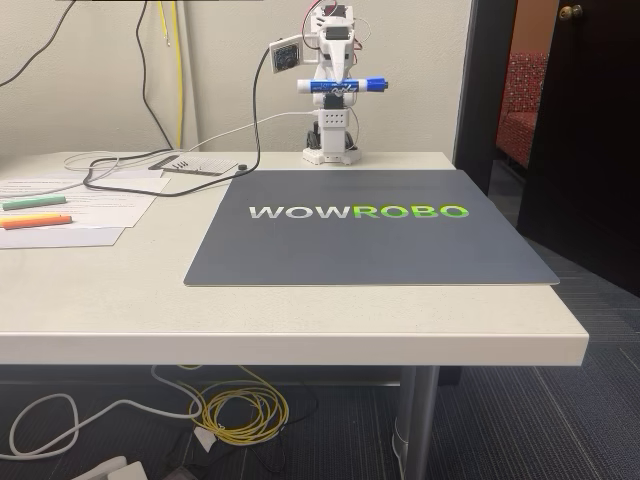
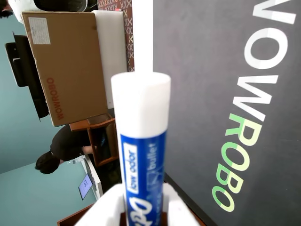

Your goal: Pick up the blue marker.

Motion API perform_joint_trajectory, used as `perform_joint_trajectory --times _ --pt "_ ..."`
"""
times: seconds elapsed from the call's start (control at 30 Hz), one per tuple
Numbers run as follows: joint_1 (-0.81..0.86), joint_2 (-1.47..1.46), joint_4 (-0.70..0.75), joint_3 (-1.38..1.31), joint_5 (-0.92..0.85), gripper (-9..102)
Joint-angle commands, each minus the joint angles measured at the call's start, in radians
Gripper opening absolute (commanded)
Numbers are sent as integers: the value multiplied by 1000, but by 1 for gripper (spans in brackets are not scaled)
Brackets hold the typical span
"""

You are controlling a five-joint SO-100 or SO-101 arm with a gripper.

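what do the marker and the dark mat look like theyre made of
The blue marker, held in the hand, looks like smooth white plastic with a glossy blue printed label; its end reflects light evenly. The mat looks like thin matte rubber or vinyl: it lies flat, dull gray, with printed lettering. Exact material is uncertain.

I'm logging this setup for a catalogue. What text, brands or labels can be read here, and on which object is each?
"WOWROBO": white and green letters on the dark grey mat.
"WOWROBO": red print on the brown cardboard box, wrist view.
"low odor", "bullet", partial "PO": blue label of the white-barrelled blue marker, clamped in the white hand.
White sticker on the box, papers on the table: too small to read.
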Motion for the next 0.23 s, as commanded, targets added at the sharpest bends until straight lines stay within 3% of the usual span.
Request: perform_joint_trajectory --times 0.0,0.2 --pt "-5 20 -9 -51 5 1" --pt "-3 15 -12 -51 6 1"
